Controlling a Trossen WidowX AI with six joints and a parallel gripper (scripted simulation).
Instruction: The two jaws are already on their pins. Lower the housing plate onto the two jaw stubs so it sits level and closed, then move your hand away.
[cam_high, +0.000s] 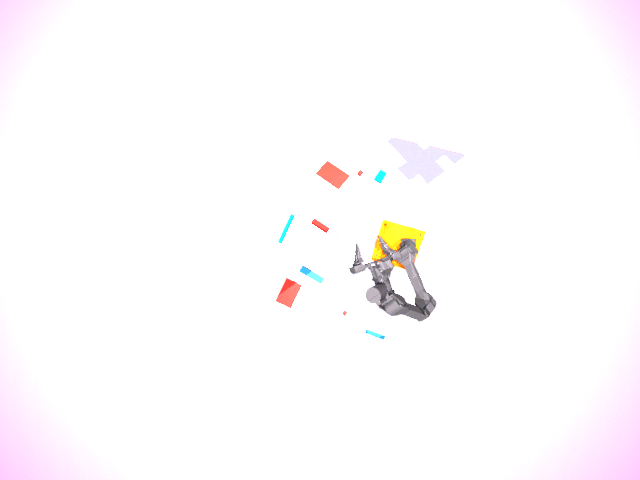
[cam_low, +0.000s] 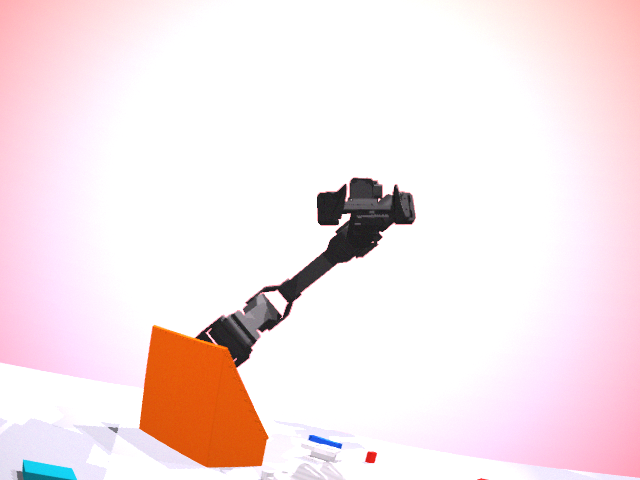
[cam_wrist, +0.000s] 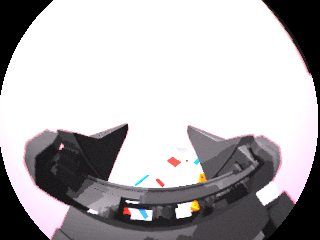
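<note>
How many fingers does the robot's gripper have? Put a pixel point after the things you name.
2: in the wrist view, one finger (cam_wrist: 112, 150) on the picture's left, one finger (cam_wrist: 207, 150) on its right. Neither is hidden.

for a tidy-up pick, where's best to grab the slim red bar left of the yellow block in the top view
Probably mid-length on the slim red bar, from above, closing across its narrow width: it looks long and thin, no coloured piece touching it.

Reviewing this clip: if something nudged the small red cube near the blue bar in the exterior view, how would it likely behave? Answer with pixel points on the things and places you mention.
The red cube (cam_low: 370, 457) would probably slide rather than roll, given its flat faces and square edges. Its straight, crisp sides suggest something stiff. Being so small, it is likely light.
</note>
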